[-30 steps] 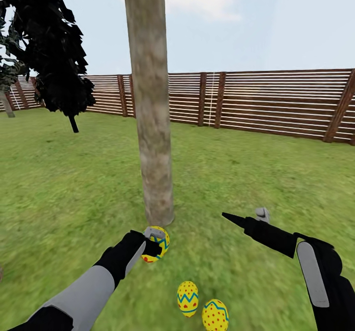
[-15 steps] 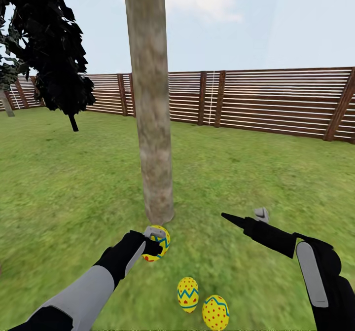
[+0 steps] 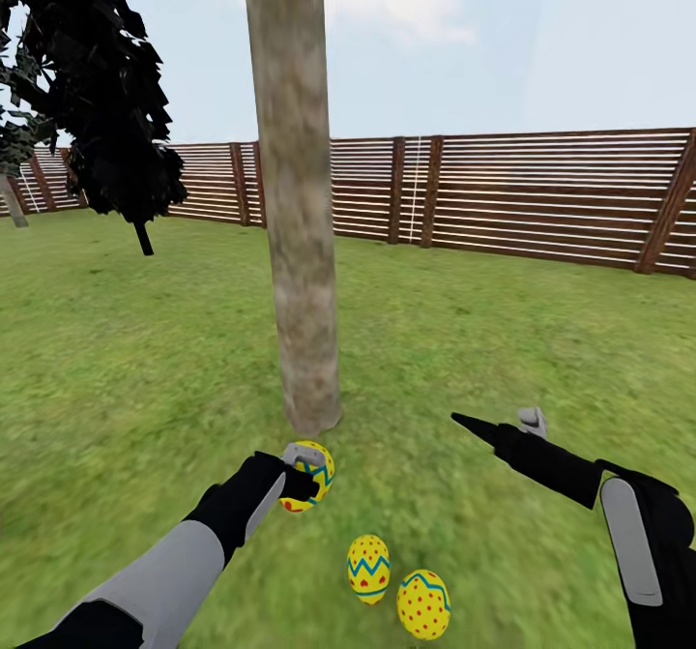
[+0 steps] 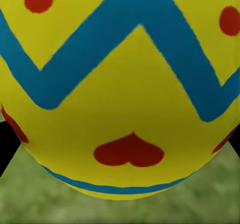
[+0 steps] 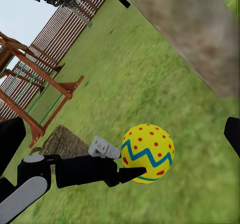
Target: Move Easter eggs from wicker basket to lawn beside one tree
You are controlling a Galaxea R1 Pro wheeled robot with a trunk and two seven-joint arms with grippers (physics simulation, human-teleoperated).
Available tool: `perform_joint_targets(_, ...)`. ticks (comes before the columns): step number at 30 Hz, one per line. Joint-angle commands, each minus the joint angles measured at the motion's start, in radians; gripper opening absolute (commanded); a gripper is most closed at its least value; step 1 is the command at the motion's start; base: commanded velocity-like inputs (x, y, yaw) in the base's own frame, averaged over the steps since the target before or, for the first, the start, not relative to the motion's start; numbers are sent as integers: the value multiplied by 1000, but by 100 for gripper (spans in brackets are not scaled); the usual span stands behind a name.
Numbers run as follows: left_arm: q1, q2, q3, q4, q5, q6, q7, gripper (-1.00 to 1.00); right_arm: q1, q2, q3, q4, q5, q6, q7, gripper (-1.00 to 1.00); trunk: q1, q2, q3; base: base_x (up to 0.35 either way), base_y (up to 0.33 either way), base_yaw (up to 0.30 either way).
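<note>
At the far left of the head view a dark tree (image 3: 106, 98) stands on the lawn (image 3: 116, 359), in front of the slatted fence (image 3: 541, 199) that runs along the lawn's far edge. Nearer, the left gripper (image 3: 302, 475) grasps one egg (image 3: 315, 475) just above the grass at the foot of the tree (image 3: 295, 194), close to the trunk's base. The left wrist view has that egg (image 4: 120, 89) pressed right up against the lens, grass below it. The right wrist view sees it (image 5: 148, 152) from the side, one grey pad and one black fingertip of the left gripper (image 5: 112, 159) against it, with the basket (image 5: 62, 143) on the grass behind the arm and a wooden play frame (image 5: 30, 79) beyond, near the fence.

Two more eggs lie on the lawn nearer the robot, just beside each other: one (image 3: 368, 568) upright with a blue zigzag, the other (image 3: 423, 604) mostly dotted.

The right gripper (image 3: 503, 427) hovers over bare grass to the right of the trunk, its fingers spread and holding nothing.
</note>
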Motion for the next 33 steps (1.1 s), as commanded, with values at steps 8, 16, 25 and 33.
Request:
perform_joint_targets(8,-1,1,-4,0,7,-37,5,-100,-1,2,-7,0,6,4,9,100,31,-57,-26,0,0,0)
perform_joint_targets(16,-1,2,-5,1,5,-59,10,-100,1,-4,-9,0,8,2,10,100,61,-113,-51,0,0,0)
perform_joint_targets(25,-1,1,-5,0,8,-62,14,-100,5,-5,-74,1,6,2,12,100,96,-176,-79,0,0,0)
perform_joint_targets(33,-1,1,-5,0,8,-62,11,-100,5,-5,-77,1,7,2,10,100,123,-225,-105,0,0,0)
